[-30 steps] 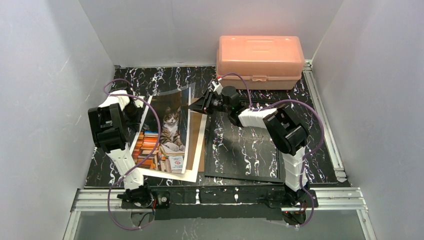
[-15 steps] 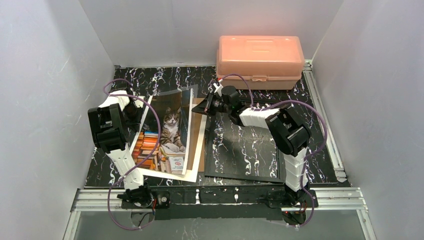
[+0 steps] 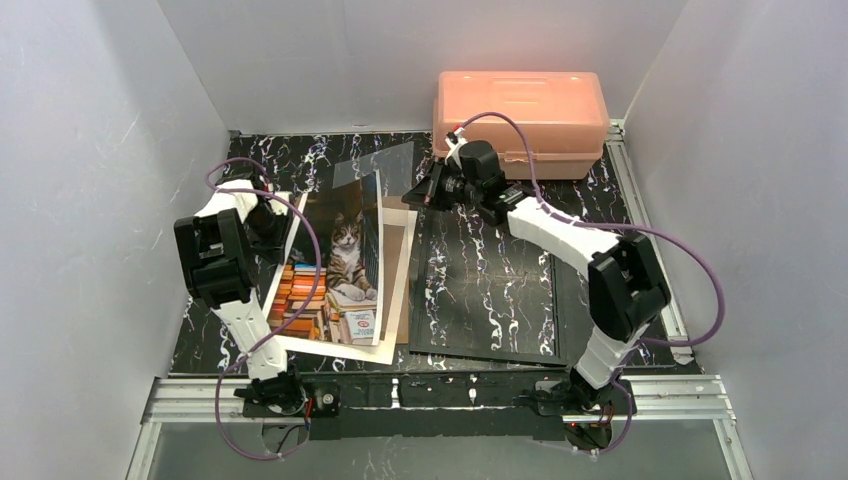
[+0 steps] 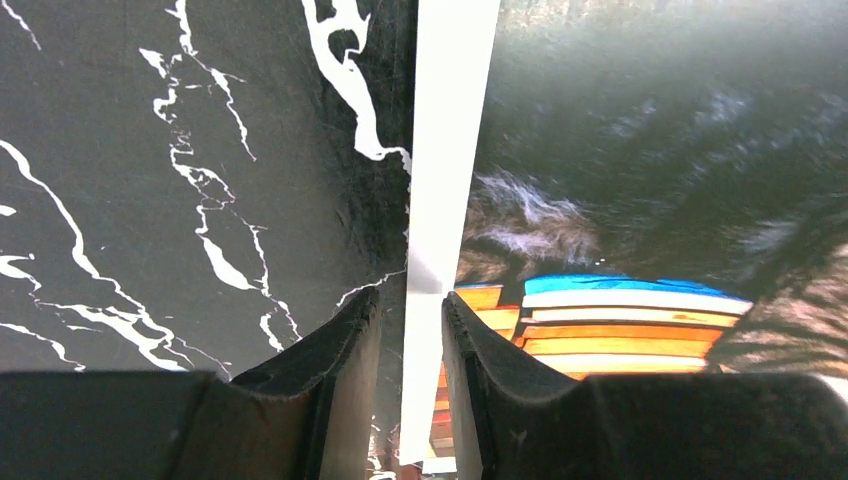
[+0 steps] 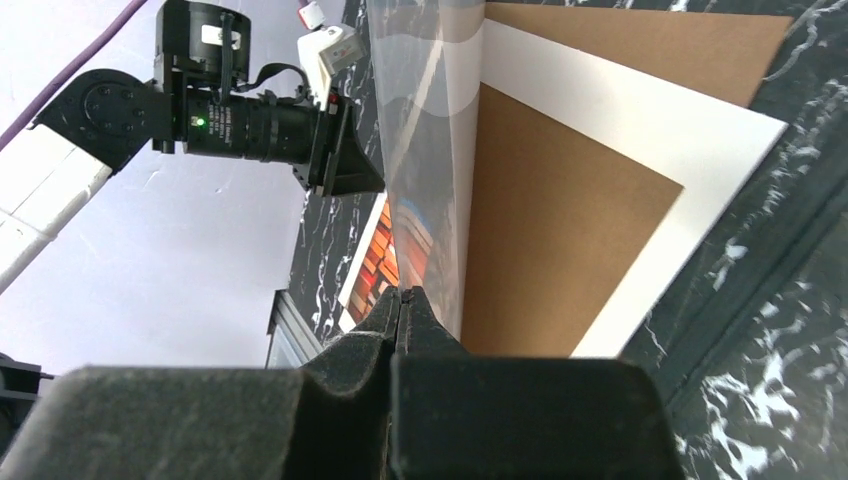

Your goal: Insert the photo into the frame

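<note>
No text, label, brand, number or sign can be read in any view. A small white card (image 3: 360, 322) with a red mark is pictured near the near right corner of the rectangular photo print of a cat among stacked books (image 3: 340, 262), but its lettering cannot be made out.
</note>
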Robot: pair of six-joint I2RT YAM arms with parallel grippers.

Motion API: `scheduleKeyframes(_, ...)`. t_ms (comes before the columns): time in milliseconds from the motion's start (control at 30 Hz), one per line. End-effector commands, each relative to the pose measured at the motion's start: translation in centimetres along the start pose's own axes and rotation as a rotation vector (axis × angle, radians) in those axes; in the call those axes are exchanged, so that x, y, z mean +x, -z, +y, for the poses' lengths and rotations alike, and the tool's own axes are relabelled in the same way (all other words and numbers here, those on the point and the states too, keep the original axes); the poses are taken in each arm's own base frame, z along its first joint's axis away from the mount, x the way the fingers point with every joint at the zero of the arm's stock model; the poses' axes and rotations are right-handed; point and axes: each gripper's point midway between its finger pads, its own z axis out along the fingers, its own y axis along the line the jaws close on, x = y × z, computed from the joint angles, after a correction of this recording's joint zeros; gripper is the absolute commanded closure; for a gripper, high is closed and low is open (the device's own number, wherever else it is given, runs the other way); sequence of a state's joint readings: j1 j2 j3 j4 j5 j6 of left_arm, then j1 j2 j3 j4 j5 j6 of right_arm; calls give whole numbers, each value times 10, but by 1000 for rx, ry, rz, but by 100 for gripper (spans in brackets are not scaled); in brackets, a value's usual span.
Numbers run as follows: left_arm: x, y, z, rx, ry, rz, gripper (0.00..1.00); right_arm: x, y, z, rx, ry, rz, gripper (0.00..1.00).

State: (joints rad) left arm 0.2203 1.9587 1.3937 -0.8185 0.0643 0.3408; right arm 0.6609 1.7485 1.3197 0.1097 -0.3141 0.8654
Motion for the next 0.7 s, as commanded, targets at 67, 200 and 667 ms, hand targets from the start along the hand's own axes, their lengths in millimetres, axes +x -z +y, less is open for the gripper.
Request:
scheduleKeyframes(67,0,36,-10,21,-8,-64,72,-34,60,28,79,78,-65,99)
scheduleKeyframes(200,-6,54,-16,43,-11,-106,72,-41,99,32,99,67,-54,99)
scheduleKeyframes(667,-19,117,-131,215,-209,-217,55,-51,205,39,184,86,-105,99)
